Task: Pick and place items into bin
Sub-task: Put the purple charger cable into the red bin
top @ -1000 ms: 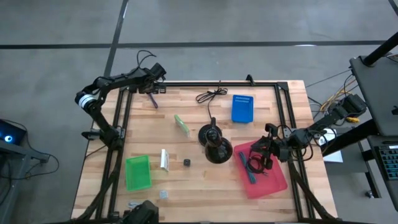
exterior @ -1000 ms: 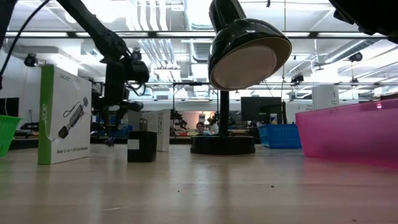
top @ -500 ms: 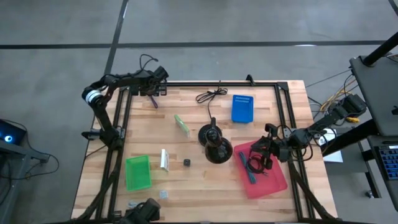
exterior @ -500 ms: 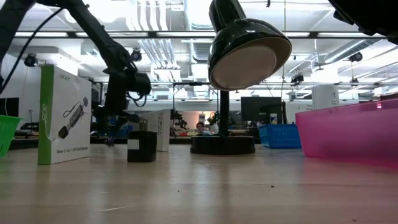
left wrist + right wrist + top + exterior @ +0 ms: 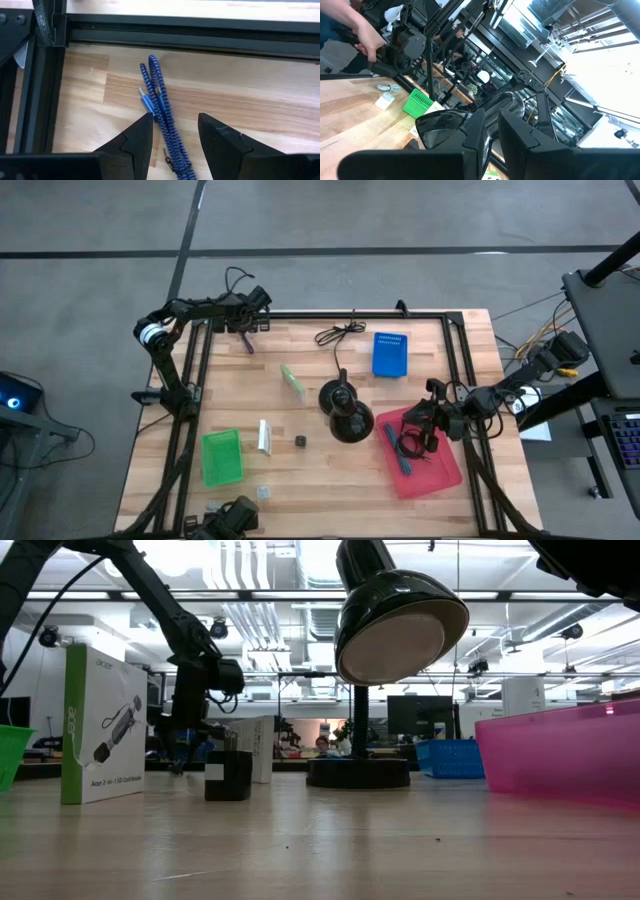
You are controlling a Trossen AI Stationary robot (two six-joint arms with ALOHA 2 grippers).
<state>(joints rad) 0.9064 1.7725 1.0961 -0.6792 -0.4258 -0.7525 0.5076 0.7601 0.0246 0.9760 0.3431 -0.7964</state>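
Step in hand: your left gripper point(image 5: 174, 131) hangs over the folded blue braided cable point(image 5: 161, 111) at the far left corner of the table point(image 5: 440, 395), just inside the black frame rail point(image 5: 190, 36); the pickup is judged not yet made.
Left gripper state: fingers parted, the cable lying on the wood between and ahead of them, nothing held.
Target position: in the high view the cable point(image 5: 244, 341) lies slantwise just beside the rail, well apart from the pink bin point(image 5: 432, 471) on the right side.
Approach: the cable runs roughly along the gap between your fingers, so they already straddle its width; descend straight.
Grip point: close near the mid-length, so the cable should not tip when lifted.
Hazard: the rail is close; keep the outer finger clear of it on the way down.
Right gripper point(image 5: 428, 423): fingers nearly together, holding nothing visible, held high over the far part of the pink bin, where a dark cable and a teal pen already lie.
Obstacle en route: the black desk lamp point(image 5: 345, 413) stands between cable and bin; carry high or around.
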